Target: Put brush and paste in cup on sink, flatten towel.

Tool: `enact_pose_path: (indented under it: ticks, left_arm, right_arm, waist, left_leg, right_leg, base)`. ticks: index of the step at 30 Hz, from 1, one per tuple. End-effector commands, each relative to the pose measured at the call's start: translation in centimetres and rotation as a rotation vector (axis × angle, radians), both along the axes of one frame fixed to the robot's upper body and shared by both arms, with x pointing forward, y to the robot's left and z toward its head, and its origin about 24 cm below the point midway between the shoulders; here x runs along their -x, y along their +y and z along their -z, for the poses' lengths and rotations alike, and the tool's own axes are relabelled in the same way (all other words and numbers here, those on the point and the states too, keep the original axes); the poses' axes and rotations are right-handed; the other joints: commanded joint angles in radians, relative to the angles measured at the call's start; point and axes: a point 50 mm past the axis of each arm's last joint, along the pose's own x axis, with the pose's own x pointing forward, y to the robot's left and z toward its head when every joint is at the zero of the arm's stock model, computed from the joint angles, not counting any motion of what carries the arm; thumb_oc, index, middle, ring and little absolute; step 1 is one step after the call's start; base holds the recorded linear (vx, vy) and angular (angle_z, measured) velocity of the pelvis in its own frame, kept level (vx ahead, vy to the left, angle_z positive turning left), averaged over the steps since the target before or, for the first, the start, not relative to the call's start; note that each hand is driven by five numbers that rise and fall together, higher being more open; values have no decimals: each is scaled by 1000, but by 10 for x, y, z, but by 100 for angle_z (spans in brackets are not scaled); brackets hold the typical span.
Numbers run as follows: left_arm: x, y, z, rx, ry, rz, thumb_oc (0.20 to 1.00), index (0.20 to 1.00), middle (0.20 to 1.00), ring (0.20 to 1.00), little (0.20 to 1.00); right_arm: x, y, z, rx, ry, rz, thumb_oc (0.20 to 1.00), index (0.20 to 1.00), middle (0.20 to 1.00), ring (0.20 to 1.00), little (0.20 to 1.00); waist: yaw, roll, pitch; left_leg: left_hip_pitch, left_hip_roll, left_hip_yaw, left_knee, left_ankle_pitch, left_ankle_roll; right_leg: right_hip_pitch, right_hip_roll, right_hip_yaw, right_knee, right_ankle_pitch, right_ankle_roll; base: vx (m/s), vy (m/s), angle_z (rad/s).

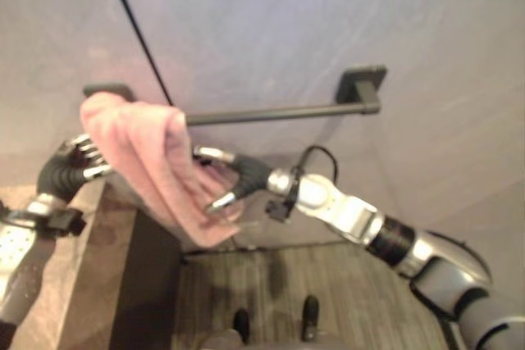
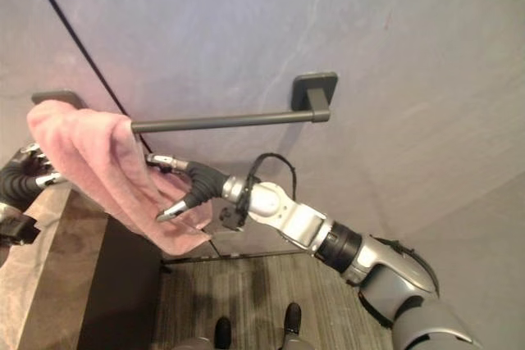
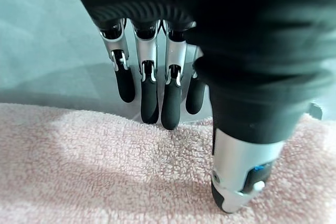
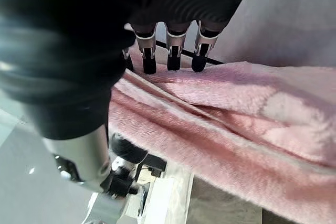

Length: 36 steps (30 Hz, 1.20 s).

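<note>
A pink towel [image 1: 156, 161] hangs bunched over the left end of a dark wall bar [image 1: 271, 112]. My right hand [image 1: 250, 174] reaches in from the right to the towel's lower right edge. Its fingers [image 4: 173, 56] lie straight over a fold and its thumb [image 4: 79, 156] sits below, so the cloth [image 4: 220, 114] passes between them without being pinched. My left hand [image 1: 70, 165] is at the towel's left side, partly behind it. Its straight fingers [image 3: 149, 98] and thumb [image 3: 239, 177] rest against the pink cloth [image 3: 105, 166].
The bar's right mount [image 1: 361, 84] is fixed to the grey wall. A brown stone counter [image 1: 90, 284] runs along the lower left below the towel. Wood-patterned floor [image 1: 328, 284] lies beneath the right arm.
</note>
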Motion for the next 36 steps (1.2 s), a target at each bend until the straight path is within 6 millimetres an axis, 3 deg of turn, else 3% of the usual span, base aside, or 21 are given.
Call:
enact_pose_path:
  ticks: [1,2,3,4,5,15,20,21,22,23,29,31,36]
  left_arm:
    - [-17,-11,-44,-75,-150,65,1000,1000,1000,1000,1000]
    - [-17,-12,-44,-77,-151,71,862,862,862,862,862]
    - [-18,-13,-45,-80,-149,82,595,595,595,595,595]
    - [-18,-15,-46,-80,-149,90,451,451,451,451,451]
    - [-20,-16,-46,-81,-150,99,200,200,200,200,200]
    - [-23,-20,-44,-78,-148,109,200,200,200,200,200]
    - [-13,-24,-54,-70,-233,110,200,200,200,200,200]
    - [-8,-30,-51,-71,-255,111,200,200,200,200,200]
    - [-7,-30,-51,-71,-254,111,200,200,200,200,200]
    - [0,-37,-55,-71,-294,135,200,200,200,200,200]
    - [10,-55,-39,-35,-265,215,200,200,200,200,200]
    - [16,-68,-36,-62,-232,307,200,200,200,200,200]
    - [29,-79,-25,-112,-148,380,200,200,200,200,200]
  right_arm:
    - [3,27,-28,-24,-124,-77,576,576,576,576,576]
    - [2,28,-27,-22,-123,-73,511,511,511,511,511]
    - [1,29,-26,-19,-122,-69,373,373,373,373,373]
    - [1,29,-25,-19,-118,-67,256,256,256,256,256]
    - [0,30,-25,-17,-119,-63,200,200,200,200,200]
    - [1,22,-28,-33,-133,-57,200,200,200,200,200]
    - [3,-12,-47,-141,-171,-8,200,200,200,200,200]
    - [4,-32,-46,-200,-161,41,200,200,200,200,200]
    - [5,-32,-46,-200,-160,41,200,200,200,200,200]
    - [11,-49,-45,-258,-152,67,200,200,200,200,200]
    - [14,-70,-28,-250,-167,170,200,200,200,200,200]
    - [13,-69,-19,-240,-141,178,200,200,200,200,200]
    - [14,-73,-14,-243,-120,184,200,200,200,200,200]
  waist:
    - [5,-22,-8]
    - [5,-21,-8]
    - [6,-20,-8]
    - [7,-19,-9]
    - [6,-18,-9]
    - [-8,-13,-11]
    - [-20,-9,-10]
    - [-30,-7,-10]
    - [-29,-7,-10]
    - [-34,-2,-7]
    - [-37,10,-8]
    - [-27,19,-11]
    - [-18,29,-9]
  left_leg:
    - [-44,-70,49,12,-54,94]
    - [-44,-71,49,12,-54,94]
    - [-45,-71,48,12,-55,94]
    - [-45,-71,48,12,-55,94]
    - [-46,-71,46,12,-54,94]
    - [-42,-75,42,12,-59,93]
    - [-30,-77,46,12,-65,96]
    - [-25,-78,52,12,-69,98]
    - [-24,-78,52,12,-69,98]
    - [-20,-78,54,12,-73,100]
    - [-8,-76,66,12,-79,104]
    - [-5,-73,75,12,-79,104]
    - [-7,-68,84,12,-75,101]
  right_leg:
    - [24,-119,-23,0,23,106]
    - [24,-119,-24,0,25,107]
    - [24,-120,-25,0,25,108]
    - [25,-120,-26,0,25,108]
    - [25,-121,-27,0,27,108]
    - [36,-124,-37,0,27,110]
    - [43,-125,-33,0,24,111]
    - [44,-125,-30,0,21,112]
    - [45,-125,-29,0,21,112]
    - [46,-125,-27,0,16,112]
    - [46,-125,-12,0,12,113]
    - [41,-121,-3,0,14,113]
    - [32,-114,2,0,12,113]
  base:
    - [13,18,3]
    - [0,0,0]
    - [0,0,0]
    - [0,0,0]
    - [0,0,0]
    - [9,6,2]
    - [16,12,6]
    - [21,7,6]
    - [0,0,0]
    - [12,-3,-6]
    - [14,-20,-11]
    - [8,-47,-11]
    - [-3,-55,-10]
